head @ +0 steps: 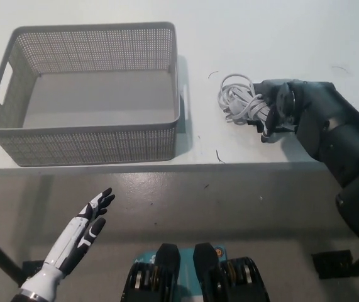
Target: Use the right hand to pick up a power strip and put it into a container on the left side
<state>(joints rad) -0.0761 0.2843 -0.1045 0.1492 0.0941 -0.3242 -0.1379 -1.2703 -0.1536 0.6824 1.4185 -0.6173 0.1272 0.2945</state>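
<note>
Right hand [278, 112] is closing its fingers [268, 123] on the power strip [242, 100], whose floppy coiled cord looks snag-prone, so the rigid body is judged the safer hold; left hand [85, 225] is resting open below the bench [280, 38].

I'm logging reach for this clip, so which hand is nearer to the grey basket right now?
Left. The white left hand hangs open just below the basket, off the table's front edge; the black right hand is across the table to its right, at the coiled cable.
</note>
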